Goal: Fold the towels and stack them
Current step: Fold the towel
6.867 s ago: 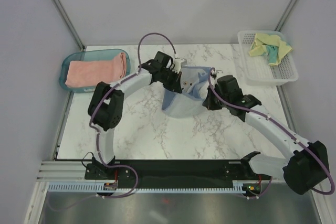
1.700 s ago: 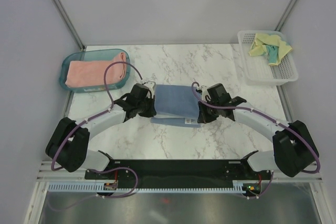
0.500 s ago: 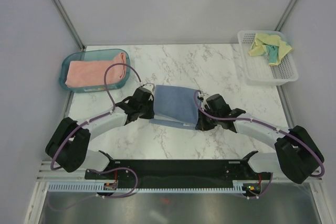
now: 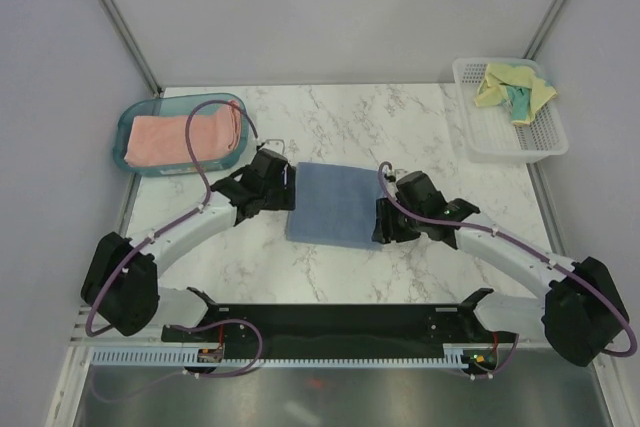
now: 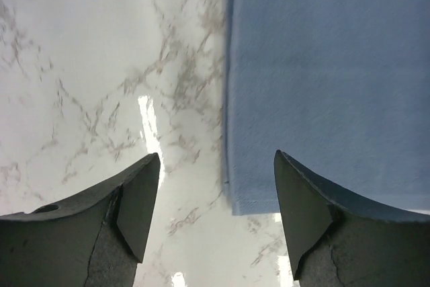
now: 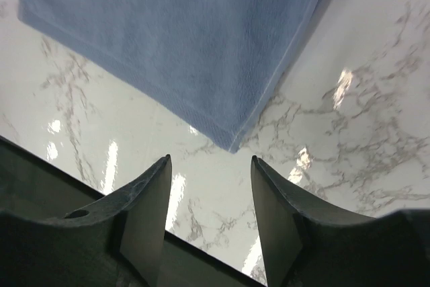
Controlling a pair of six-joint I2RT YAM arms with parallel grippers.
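Observation:
A folded light blue towel (image 4: 335, 203) lies flat on the marble table between my two arms. My left gripper (image 4: 283, 179) hovers at its left edge, open and holding nothing. In the left wrist view the towel's (image 5: 329, 72) corner lies just ahead of the spread left gripper (image 5: 216, 159). My right gripper (image 4: 384, 223) is at the towel's near right corner, also open and empty. The right wrist view shows that towel (image 6: 181, 38) corner just beyond the right gripper (image 6: 211, 159). A folded salmon-pink towel (image 4: 185, 135) lies in the tray. A crumpled yellow-and-teal towel (image 4: 515, 87) sits in the basket.
The teal plastic tray (image 4: 124, 139) stands at the back left of the table. The white mesh basket (image 4: 500, 142) is at the back right. Grey walls close in the table on the left, back and right.
Both grippers have opened and let go of the blue towel, which now lies flat and folded. Both arms have shifted slightly, the left one outward.

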